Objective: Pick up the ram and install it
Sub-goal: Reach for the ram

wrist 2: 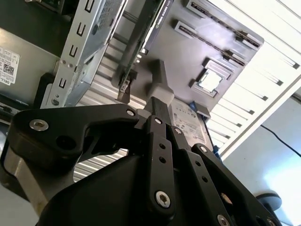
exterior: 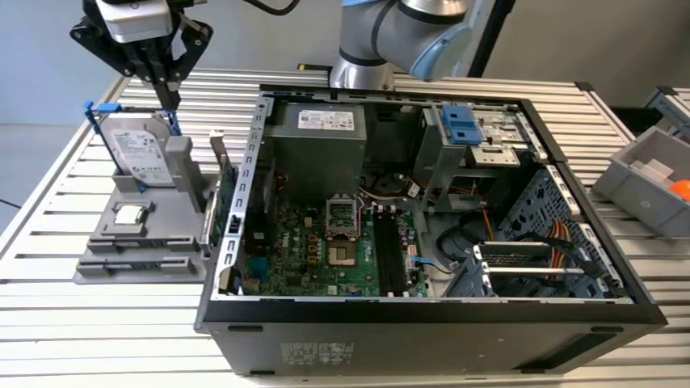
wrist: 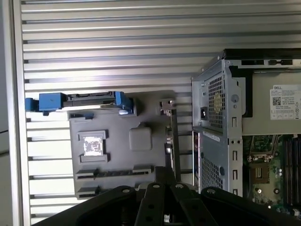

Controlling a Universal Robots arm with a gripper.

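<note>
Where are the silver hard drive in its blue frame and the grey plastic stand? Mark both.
Silver hard drive (exterior: 140, 153): exterior view, on its label face.
Grey plastic stand (exterior: 135, 271): exterior view, on its front base.

I see blk gripper (exterior: 170, 103); grey holder (exterior: 140, 260); silver drive (exterior: 140, 149), blue frame (exterior: 93, 113); green mobo (exterior: 313, 250); table (exterior: 108, 323) silver, ribbed stripes; grey bin (exterior: 634, 184), orange item (exterior: 679, 190) inside.
</note>
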